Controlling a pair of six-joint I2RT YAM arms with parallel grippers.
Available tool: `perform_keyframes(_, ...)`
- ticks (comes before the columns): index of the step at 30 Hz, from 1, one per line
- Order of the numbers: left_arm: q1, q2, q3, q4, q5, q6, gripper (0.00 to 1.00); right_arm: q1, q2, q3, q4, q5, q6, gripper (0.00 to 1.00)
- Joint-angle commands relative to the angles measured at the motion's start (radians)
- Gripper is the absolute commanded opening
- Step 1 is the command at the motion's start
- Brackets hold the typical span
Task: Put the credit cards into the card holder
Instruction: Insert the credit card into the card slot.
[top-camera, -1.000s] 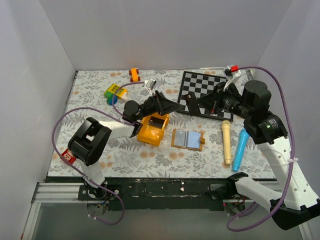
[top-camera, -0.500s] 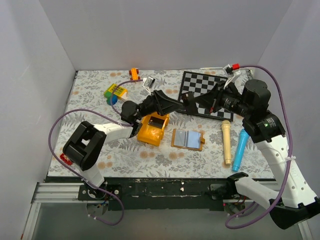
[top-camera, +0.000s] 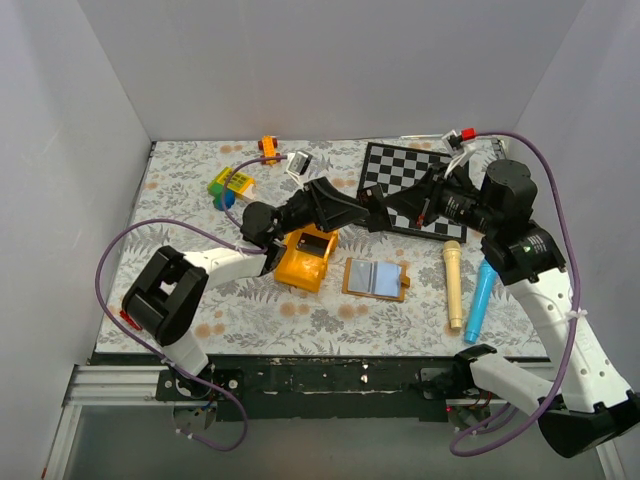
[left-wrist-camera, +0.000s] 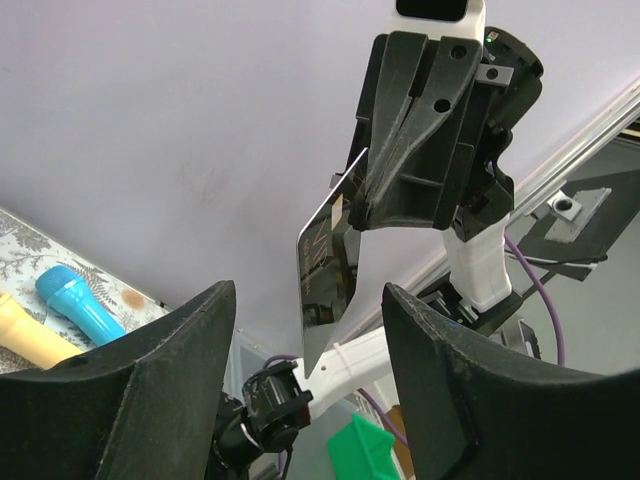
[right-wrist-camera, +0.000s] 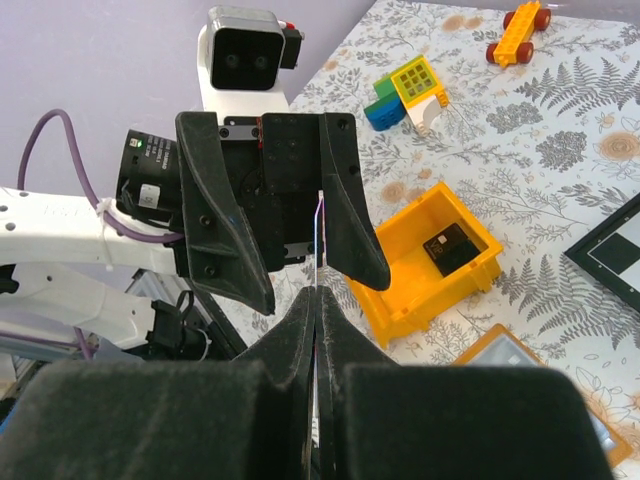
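The right end effector (right-wrist-camera: 317, 300) is pinching one card (left-wrist-camera: 325, 270), the left end effector (left-wrist-camera: 308, 300) is gaping; a second card (right-wrist-camera: 448, 247) is lying in the bin (right-wrist-camera: 400, 300).

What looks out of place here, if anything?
A black card lies inside the yellow bin, not in the card holder lying open beside it. A second card hangs in midair, pinched by the right gripper between the left gripper's open fingers.

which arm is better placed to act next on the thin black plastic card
Left, probably: the open left gripper straddles the thin black card that the shut right gripper pinches; it need only close.
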Motion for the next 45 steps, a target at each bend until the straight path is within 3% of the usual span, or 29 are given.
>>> perform_keyframes(1, -0.012, -0.040, 0.034, 0.338, 0.013, 0.022, 0.59, -0.005, 0.002, -0.011, 0.069, -0.029, 0.021, 0.01)
perform_keyframes(6, -0.012, -0.049, 0.038, 0.332, 0.015, 0.019, 0.50, -0.008, 0.003, -0.019, 0.078, -0.029, 0.025, 0.01)
perform_keyframes(13, -0.014, -0.068, 0.031, 0.306, 0.011, 0.028, 0.12, -0.011, 0.011, -0.028, 0.092, -0.034, 0.034, 0.01)
perform_keyframes(16, -0.012, -0.068, 0.031, 0.304, 0.007, 0.028, 0.00, -0.013, 0.011, -0.031, 0.095, -0.037, 0.036, 0.01)
perform_keyframes(19, -0.014, -0.066, 0.032, 0.295, 0.013, 0.027, 0.00, -0.017, 0.010, -0.035, 0.100, -0.045, 0.036, 0.05)
perform_keyframes(23, -0.012, -0.066, 0.035, 0.299, 0.015, 0.022, 0.00, -0.023, 0.013, -0.046, 0.123, -0.100, 0.050, 0.35)
perform_keyframes(27, -0.014, -0.068, 0.040, 0.309, 0.019, 0.016, 0.00, -0.027, 0.023, -0.055, 0.144, -0.127, 0.065, 0.42)
perform_keyframes(31, -0.014, -0.063, 0.049, 0.304, 0.030, 0.015, 0.00, -0.030, 0.031, -0.068, 0.178, -0.146, 0.087, 0.40)
perform_keyframes(35, -0.014, -0.062, 0.049, 0.310, 0.033, 0.013, 0.00, -0.031, 0.034, -0.071, 0.193, -0.154, 0.093, 0.22)
perform_keyframes(43, -0.014, -0.051, 0.055, 0.327, 0.038, -0.002, 0.00, -0.033, 0.042, -0.078, 0.210, -0.173, 0.106, 0.20)
perform_keyframes(45, -0.014, -0.051, 0.055, 0.330, 0.038, -0.005, 0.00, -0.031, 0.043, -0.080, 0.216, -0.180, 0.110, 0.14)
